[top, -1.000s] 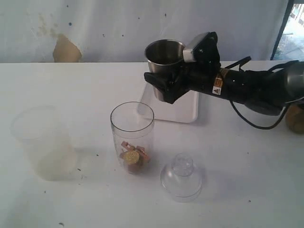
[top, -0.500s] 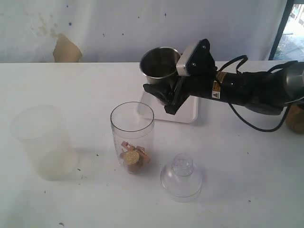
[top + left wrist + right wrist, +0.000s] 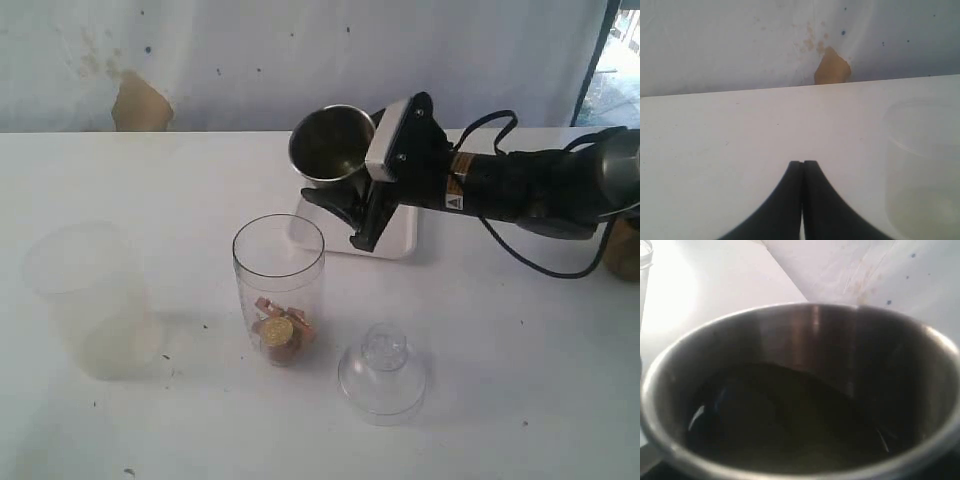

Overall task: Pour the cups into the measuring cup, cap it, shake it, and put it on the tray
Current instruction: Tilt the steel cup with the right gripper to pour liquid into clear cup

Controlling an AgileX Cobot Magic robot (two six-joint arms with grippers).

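My right arm (image 3: 530,190) reaches in across the right side of the bench (image 3: 520,380). The right gripper (image 3: 338,198) is rolled sideways, jaws clamped on the steel tumbler (image 3: 330,145). My left gripper (image 3: 801,166) has its jaws pressed together.

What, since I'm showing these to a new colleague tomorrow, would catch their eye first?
The black right gripper holds a tipped steel tumbler in the air by the white tray, at the middle back of the table. Just in front stands the clear measuring cup, open, with gold and brown pieces at its bottom. Its domed cap lies on the table to its right in the exterior view.
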